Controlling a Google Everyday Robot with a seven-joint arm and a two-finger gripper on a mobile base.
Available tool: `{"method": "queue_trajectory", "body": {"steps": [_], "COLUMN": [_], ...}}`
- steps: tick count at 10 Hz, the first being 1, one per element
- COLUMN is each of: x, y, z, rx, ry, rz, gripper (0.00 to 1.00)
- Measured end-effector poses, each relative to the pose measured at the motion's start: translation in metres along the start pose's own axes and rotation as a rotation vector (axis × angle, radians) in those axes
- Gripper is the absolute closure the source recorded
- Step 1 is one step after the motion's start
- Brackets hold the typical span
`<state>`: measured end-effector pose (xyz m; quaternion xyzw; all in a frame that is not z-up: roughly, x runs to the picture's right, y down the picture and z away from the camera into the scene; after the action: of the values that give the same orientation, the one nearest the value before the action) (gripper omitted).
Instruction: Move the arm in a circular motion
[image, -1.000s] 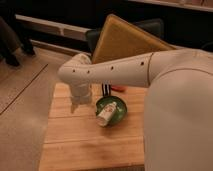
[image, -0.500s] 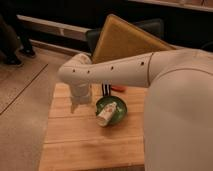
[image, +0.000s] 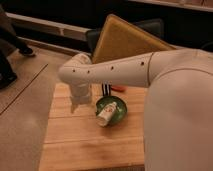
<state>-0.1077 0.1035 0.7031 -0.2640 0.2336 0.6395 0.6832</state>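
A pale wooden bench (image: 75, 145) of side-by-side planks fills the lower middle of the view. It stands on a grey-beige floor (image: 22, 115) crossed by a thin dark line. Behind it the room is dark, with a light ledge running along the back wall. A dark shoe (image: 25, 51) and part of a leg show at the upper left, cut off by the edge.

A green bowl (image: 120, 106) sits on the bench with a white bottle (image: 106, 116) lying on its side in it, the base over the near rim.

The arm (image: 115, 70) reaches in from the right across the far part of the bench, bends at a rounded joint and drops toward the planks left of the bowl. Its bulk covers the right side of the bench. The end effector (image: 76, 106) hangs well above the wood, just beside the bowl; whether it is spread or pressed together I cannot tell.

A mustard-brown board (image: 125, 40) leans tilted behind the arm, its lower edge hidden. A black-and-white striped thing (image: 106, 90) peeks out under the arm, too small to identify.
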Motion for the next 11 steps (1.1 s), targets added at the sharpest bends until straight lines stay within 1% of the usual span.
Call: {"method": "queue_trajectory", "body": {"steps": [7,8,9,11], "x": [-0.003,-0.011,-0.016,-0.029], "y": [0.002,-0.01,-0.028,-0.086], "z": [0.001,0.005,0.008,0.007], "rx": [0.0,0.006,0.01,0.035], "ry": [-0.001,-0.005,-0.006,-0.026], "rz": [-0.005,0.004,0.031,0.109], "gripper": [0.35,0.35,0.35,0.35]}}
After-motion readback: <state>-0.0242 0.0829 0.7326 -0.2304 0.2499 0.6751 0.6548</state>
